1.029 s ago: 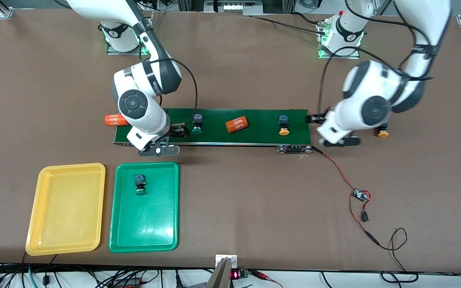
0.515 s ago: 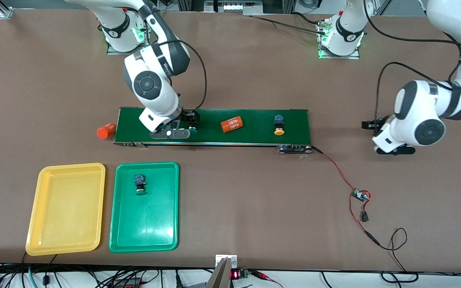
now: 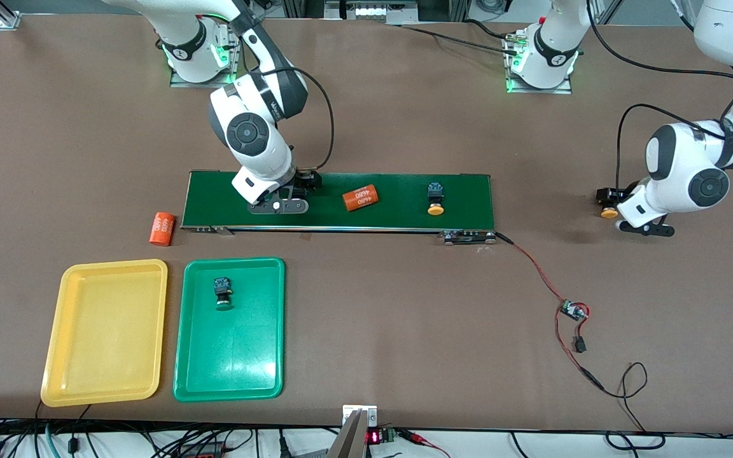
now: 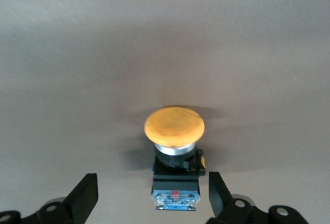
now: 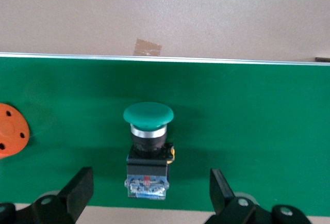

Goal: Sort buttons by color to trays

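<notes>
Green-capped push-button (image 5: 148,149) sits between your released right pincer (image 5: 149,195); centre, then clench. Left pincer (image 4: 149,198) straddles the orange-capped button (image 4: 174,154), unclenched.

Plastic, matt felt-like surfaces and a few bright metal parts.
The yellow tray (image 3: 105,331) and the green tray (image 3: 230,356) look like smooth, glossy plastic with soft reflections. The table (image 3: 404,318) is brown and matt, a little fibrous. The conveyor belt (image 3: 398,216) is dark green and matt, with a thin shiny metal edge. The yellow-capped button (image 4: 174,128) and the green-capped button (image 5: 148,115) have smooth plastic caps, each on a bright metal ring.
</notes>
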`<state>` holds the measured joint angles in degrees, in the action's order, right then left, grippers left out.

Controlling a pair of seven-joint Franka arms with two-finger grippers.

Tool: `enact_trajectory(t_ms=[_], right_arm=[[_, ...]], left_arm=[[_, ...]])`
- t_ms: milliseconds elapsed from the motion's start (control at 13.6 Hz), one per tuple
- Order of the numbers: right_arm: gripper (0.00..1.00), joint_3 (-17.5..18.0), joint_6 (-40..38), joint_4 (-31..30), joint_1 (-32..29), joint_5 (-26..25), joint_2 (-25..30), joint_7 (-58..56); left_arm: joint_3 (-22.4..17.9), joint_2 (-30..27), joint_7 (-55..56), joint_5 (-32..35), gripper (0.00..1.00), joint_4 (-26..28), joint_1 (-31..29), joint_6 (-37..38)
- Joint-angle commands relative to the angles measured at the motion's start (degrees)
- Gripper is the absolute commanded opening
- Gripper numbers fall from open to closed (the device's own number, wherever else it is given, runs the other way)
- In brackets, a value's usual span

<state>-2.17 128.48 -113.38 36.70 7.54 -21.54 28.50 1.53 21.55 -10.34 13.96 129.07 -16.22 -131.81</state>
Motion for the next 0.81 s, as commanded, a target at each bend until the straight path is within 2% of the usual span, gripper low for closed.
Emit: enact_trajectory(t_ms=[0, 74, 147, 221, 294, 368, 441, 588, 735], right_arm=[[1.0, 0.06, 3.52, -2.36, 0.3, -0.24, -0.43, 0.5], [1.0, 0.06, 4.58, -3.07, 0.3, -0.51, -0.87, 0.5], [1.0, -0.03, 4.94, -3.25, 0.3, -0.51, -1.14, 0.5], [0.98, -0.03, 4.85, -3.16, 0.22, -0.51, -1.31, 0.42], [0.71, -0.03, 4.68, -3.08, -0.13, -0.42, -1.23, 0.5], [0.5, -0.03, 4.5, -2.99, -0.22, -0.33, -1.14, 0.59], [0.34, -0.03, 4.5, -2.81, -0.22, -0.25, -1.14, 0.5], [0.25, -0.21, 4.5, -2.11, -0.4, -0.16, -1.05, 0.33], [0.18, -0.12, 4.41, -0.54, -0.49, 0.11, -1.14, 0.07]], left_arm=[[-0.21, -1.6, -0.73, 1.07, 0.92, 2.49, 0.31, -0.9], [-0.12, -1.6, -0.64, 1.07, 0.92, 2.85, 0.31, -0.9], [-0.12, -1.6, -0.73, 1.07, 0.84, 2.94, 0.31, -0.9], [-0.12, -1.6, -0.82, 1.07, 0.61, 2.94, 0.31, -0.9], [-0.12, -1.6, -1.52, 1.07, 0.43, 2.85, 0.31, -0.9], [-0.12, -1.51, -1.52, 0.81, 0.34, 2.77, 0.31, -0.9], [-0.03, -1.6, -1.26, 0.29, 0.27, 2.68, 0.57, -0.64], [0.49, -2.38, -1.26, 0.11, 0.21, 2.06, 0.84, -0.11], [2.33, -4.05, -1.0, -0.07, 0.23, 1.1, 0.93, 3.04]])
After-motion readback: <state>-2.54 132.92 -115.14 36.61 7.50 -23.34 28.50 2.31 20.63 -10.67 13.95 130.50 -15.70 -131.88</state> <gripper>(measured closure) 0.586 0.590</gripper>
